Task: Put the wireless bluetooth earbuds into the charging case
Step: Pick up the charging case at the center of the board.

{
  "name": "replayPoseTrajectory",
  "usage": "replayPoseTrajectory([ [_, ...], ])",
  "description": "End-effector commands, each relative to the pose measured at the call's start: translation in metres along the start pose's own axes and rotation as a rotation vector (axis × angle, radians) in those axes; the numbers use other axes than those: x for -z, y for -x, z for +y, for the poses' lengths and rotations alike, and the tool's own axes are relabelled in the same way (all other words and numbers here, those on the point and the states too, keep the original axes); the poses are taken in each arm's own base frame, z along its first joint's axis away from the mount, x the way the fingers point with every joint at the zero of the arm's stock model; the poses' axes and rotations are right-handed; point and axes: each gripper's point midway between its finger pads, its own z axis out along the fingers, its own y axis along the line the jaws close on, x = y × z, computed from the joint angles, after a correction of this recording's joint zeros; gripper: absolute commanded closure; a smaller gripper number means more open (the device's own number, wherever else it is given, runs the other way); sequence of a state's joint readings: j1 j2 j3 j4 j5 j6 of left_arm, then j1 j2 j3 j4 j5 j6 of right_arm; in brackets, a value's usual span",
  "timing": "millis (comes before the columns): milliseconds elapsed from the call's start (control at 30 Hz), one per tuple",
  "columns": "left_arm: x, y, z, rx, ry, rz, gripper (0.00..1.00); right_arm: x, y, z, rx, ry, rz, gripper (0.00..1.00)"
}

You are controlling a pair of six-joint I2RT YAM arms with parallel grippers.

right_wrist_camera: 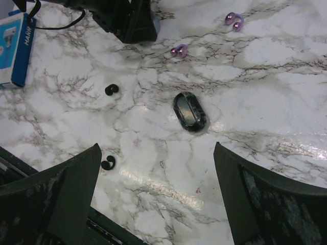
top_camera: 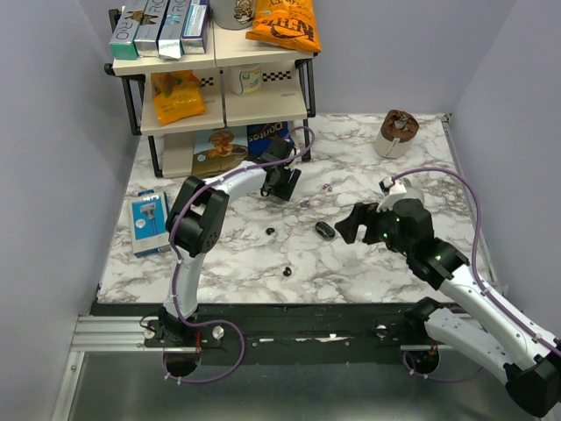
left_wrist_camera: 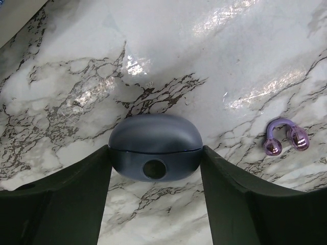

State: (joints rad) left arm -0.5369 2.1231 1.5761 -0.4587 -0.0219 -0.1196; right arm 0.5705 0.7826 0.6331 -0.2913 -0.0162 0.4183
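Note:
My left gripper [left_wrist_camera: 156, 149] is closed around a blue-grey charging case [left_wrist_camera: 155, 133] with its lid shut, a finger touching each side; it stands on the marble at the back [top_camera: 282, 181]. Two tiny black earbuds [top_camera: 270, 231] [top_camera: 287, 272] lie apart on the marble, also in the right wrist view [right_wrist_camera: 111, 90] [right_wrist_camera: 108, 163]. A glossy black oval case [right_wrist_camera: 190, 111] lies shut between them and my right gripper [right_wrist_camera: 157, 148]. That gripper hangs open and holds nothing, above the marble just right of the black case [top_camera: 346, 226].
Lilac earbuds [left_wrist_camera: 284, 138] [right_wrist_camera: 234, 19] lie right of the left gripper. A shelf [top_camera: 210, 79] with snacks and boxes stands at the back left. A blue box [top_camera: 149, 221] lies at the left edge. A brown cup [top_camera: 396, 133] stands at the back right.

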Motion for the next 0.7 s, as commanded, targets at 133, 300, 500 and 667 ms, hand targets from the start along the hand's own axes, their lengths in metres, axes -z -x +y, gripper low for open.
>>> replayPoseTrajectory([
  [133,-0.002,-0.01,-0.003,-0.009,-0.021,0.017,0.61,0.008,0.005,0.001,-0.001,-0.005,-0.013,0.0],
  [300,0.015,0.006,-0.001,0.001,-0.014,-0.07,1.0,0.009,0.005,0.001,-0.001,-0.003,-0.014,0.0],
  [500,0.057,0.032,-0.002,0.034,-0.019,-0.261,1.0,0.012,0.012,0.005,-0.003,0.005,-0.033,0.0],
  [667,0.105,0.048,-0.012,0.061,-0.092,-0.429,1.0,0.014,0.02,0.008,-0.003,0.012,-0.047,0.0],
])
